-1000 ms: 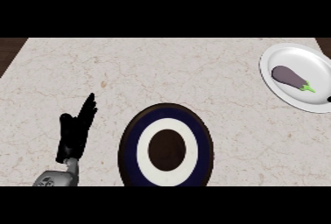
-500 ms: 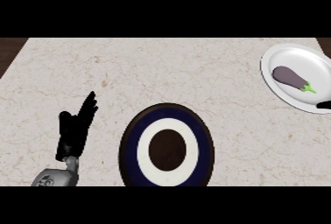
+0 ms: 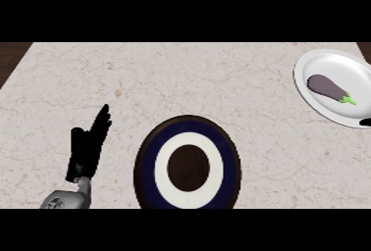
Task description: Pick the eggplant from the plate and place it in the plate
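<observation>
At right, white plate [image 3: 319, 63] runs offscreen.

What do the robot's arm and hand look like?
The left robot hand is all black, with long thin fingers and a shorter thumb. It joins a narrow grey wrist, then a rounded grey forearm at the bottom edge. No cables show, but the forearm has dark markings. Only a small dark tip of something shows at the right edge.

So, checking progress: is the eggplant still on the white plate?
Yes: the eggplant lies on the white plate; the blue-ringed plate holds nothing.
</observation>
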Controlling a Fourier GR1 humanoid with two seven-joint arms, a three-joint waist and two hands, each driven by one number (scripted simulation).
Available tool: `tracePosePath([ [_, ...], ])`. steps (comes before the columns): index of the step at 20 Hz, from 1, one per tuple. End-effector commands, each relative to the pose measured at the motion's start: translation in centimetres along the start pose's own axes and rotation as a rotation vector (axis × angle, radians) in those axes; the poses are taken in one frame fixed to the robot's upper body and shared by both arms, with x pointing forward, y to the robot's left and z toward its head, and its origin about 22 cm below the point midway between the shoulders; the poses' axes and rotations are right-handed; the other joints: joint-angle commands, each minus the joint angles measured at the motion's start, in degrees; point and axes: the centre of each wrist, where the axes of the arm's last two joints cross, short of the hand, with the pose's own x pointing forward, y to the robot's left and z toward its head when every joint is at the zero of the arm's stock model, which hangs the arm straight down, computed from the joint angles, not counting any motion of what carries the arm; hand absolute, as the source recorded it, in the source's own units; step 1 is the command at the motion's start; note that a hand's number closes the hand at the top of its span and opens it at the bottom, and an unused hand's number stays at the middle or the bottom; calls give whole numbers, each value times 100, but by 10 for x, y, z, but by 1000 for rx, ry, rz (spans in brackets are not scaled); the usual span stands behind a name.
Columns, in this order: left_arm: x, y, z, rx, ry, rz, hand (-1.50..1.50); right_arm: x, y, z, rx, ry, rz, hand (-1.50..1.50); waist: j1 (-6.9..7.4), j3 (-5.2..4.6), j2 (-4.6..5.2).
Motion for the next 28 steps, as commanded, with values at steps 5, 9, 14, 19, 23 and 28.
tracePosePath([
  [5, 3, 1, 3, -7, 1, 8, 0, -3, -20, 16, -21, 20, 42, -150, 42, 7, 5],
  [9, -6, -5, 4, -6, 6, 10, 0, -5, -25, 23, -57, 23, 38, -150, 61, 16, 37],
  [14, 11, 5, -2, -7, -4, -6, 0, -13, -26, 34, -85, 46, 42, -150, 50, 22, 23],
  [19, 0, 1, -1, -5, -3, -13, 0, -15, -34, 43, -114, 21, 29, -150, 32, 27, 46],
  [23, 8, -9, 5, -17, -17, 5, 0, -10, -47, 49, -188, 50, 57, -150, 94, 34, 35],
  [28, 12, -3, -12, 6, -7, 11, 0, -16, -39, 49, -196, 59, 54, -150, 0, 27, 70],
])
